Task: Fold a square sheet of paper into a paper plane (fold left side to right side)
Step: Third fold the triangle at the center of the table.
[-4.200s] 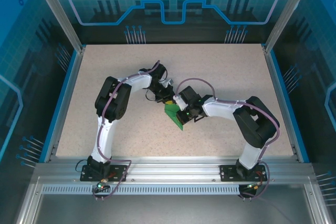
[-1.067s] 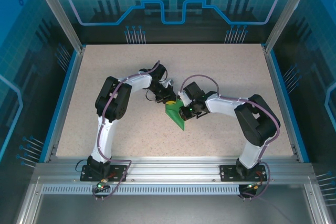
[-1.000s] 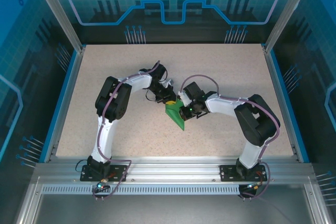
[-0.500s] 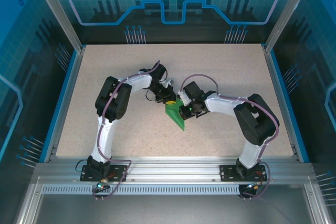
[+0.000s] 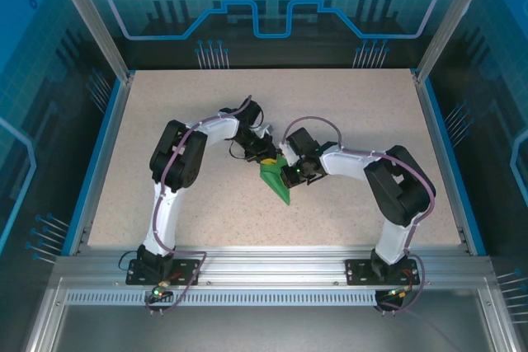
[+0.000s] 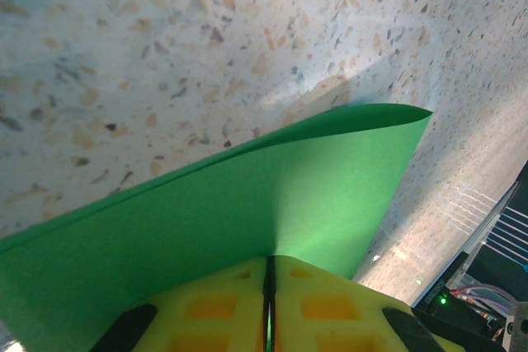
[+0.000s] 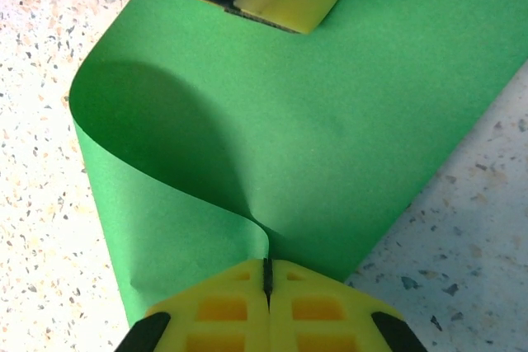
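The speckled beige counter (image 5: 346, 121) carries the thin bright green square sheet of paper (image 5: 276, 183) at its centre, partly folded and bowed upward. The left pincer (image 6: 270, 265) presses down on top of the sheet and the right pincer (image 7: 266, 274) is clamped on a paper edge. Align the edges squarely before pressing the crease. Compared with the earliest frame, the right pincer sits slightly farther to the right.

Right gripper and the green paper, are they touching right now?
Touching. The right wrist view shows the right gripper shut on the green paper, a curled fold running into the seam between its yellow fingers.
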Tool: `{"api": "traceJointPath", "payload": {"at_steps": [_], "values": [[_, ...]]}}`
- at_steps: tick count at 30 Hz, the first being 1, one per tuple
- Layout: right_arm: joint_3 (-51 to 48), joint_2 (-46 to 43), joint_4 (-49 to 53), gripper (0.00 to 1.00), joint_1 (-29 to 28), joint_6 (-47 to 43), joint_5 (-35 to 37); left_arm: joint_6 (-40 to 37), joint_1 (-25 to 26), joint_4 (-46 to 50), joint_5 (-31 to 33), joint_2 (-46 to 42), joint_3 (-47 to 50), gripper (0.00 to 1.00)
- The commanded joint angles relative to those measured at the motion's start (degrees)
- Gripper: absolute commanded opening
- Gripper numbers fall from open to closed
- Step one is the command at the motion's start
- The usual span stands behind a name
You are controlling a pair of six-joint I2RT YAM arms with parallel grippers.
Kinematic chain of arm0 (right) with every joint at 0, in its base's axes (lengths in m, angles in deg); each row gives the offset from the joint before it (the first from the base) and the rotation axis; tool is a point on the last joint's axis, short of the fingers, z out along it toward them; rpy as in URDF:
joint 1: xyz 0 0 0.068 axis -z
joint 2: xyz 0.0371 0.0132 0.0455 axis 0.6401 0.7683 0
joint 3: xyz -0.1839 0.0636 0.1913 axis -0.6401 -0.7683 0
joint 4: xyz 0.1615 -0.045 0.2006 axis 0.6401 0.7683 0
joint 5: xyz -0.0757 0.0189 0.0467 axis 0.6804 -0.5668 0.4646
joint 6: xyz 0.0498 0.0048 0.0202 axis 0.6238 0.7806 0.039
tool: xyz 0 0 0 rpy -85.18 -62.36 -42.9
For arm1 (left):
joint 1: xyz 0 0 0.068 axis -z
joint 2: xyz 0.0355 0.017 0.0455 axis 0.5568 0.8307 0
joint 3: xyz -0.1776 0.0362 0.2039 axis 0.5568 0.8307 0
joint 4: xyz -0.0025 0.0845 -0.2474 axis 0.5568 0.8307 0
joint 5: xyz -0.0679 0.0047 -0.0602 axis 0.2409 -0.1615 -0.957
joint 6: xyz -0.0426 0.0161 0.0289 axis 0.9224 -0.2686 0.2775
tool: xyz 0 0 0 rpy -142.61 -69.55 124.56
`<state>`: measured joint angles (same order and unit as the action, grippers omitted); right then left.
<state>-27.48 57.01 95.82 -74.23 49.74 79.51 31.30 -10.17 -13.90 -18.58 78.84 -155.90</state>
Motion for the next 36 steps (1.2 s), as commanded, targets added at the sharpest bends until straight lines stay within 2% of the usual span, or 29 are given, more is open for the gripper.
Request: {"api": "traceJointPath", "payload": {"at_steps": [1,9,24,27,31,36], "values": [[1.31,1.41,1.81,0.03,0.20,-0.22,-0.40,-1.06,1.23,3.99,2.33,3.58,0.58,0.11],[0.72,2.89,3.76,0.03,-0.34,-0.52,-0.19,-1.25,1.38,4.25,2.24,3.14,0.49,0.12],[0.83,4.05,8.16,0.01,-1.05,-2.34,-0.56,-4.61,-2.22,11.42,2.31,0.74,-9.73,0.32],[0.89,4.14,8.25,0.01,-1.17,-2.40,-0.63,-4.07,-3.78,9.20,2.98,-3.22,-5.99,0.32],[1.26,4.66,8.49,0.01,-1.16,-2.61,-0.80,-2.74,-5.10,4.13,3.46,-10.98,2.82,0.26],[1.48,4.99,8.67,0.01,-1.16,-2.71,-0.93,-0.57,-4.78,-2.21,-0.72,-18.18,13.77,0.17]]}}
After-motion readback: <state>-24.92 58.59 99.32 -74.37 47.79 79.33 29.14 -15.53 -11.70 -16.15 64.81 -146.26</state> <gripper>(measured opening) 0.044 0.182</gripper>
